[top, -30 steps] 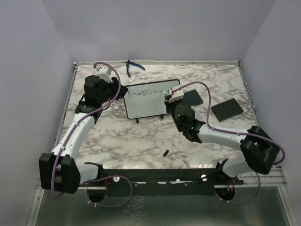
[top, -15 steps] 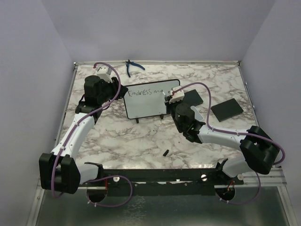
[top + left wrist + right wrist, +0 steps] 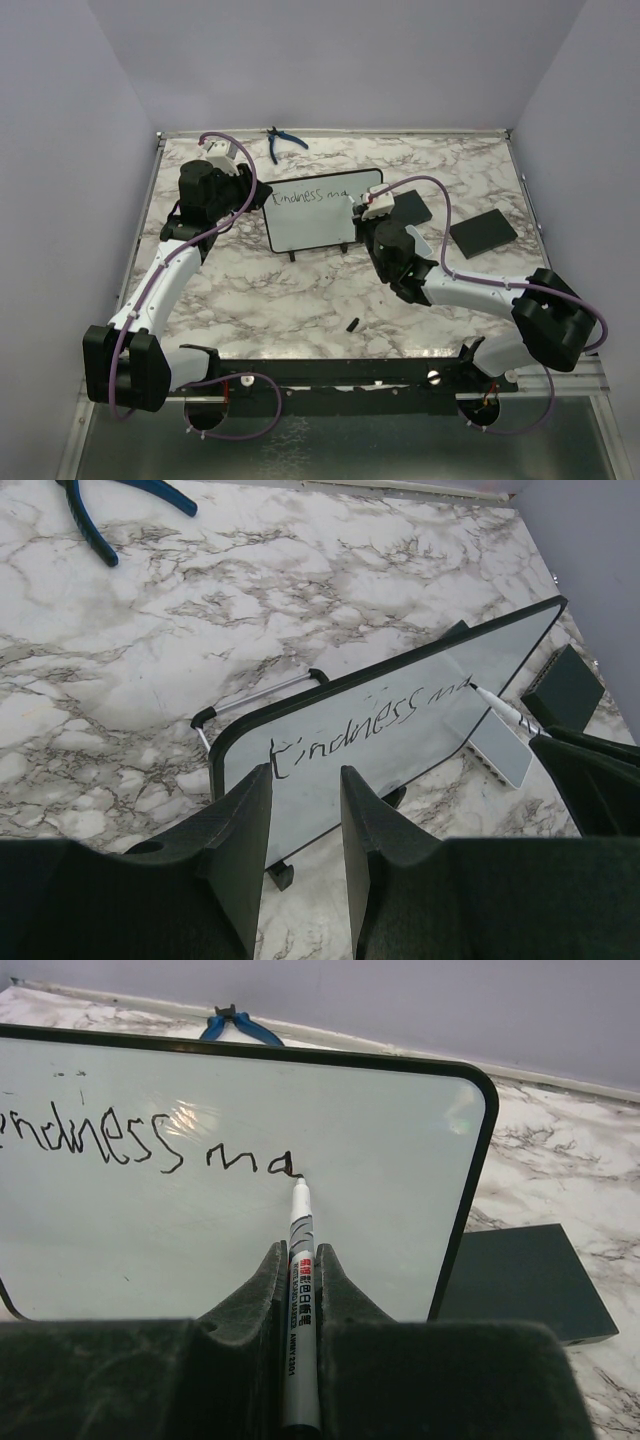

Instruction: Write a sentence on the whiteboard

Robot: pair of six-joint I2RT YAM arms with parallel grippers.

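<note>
- Whiteboard (image 3: pixel 315 222) stands on its feet, mid table (image 3: pixel 260 290).
- Sentence (image 3: pixel 150 1145) reads "Kindness ma".
- R gripper (image 3: pixel 298 1260) clamped on marker (image 3: pixel 300 1222); tip touches board after "ma".
- L gripper (image 3: pixel 305 780) at board's left end, fingers part apart; grip unclear.

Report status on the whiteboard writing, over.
Right gripper shut on marker, tip touching whiteboard. Sentence at "Kindness ma". Left gripper at board's left end, grip unclear. Nothing blocking.

The sentence (image 3: pixel 140 1146) on the whiteboard (image 3: pixel 390 1170) reads "Kindness ma"; marker (image 3: pixel 300 1270) print looks unreadable.
</note>
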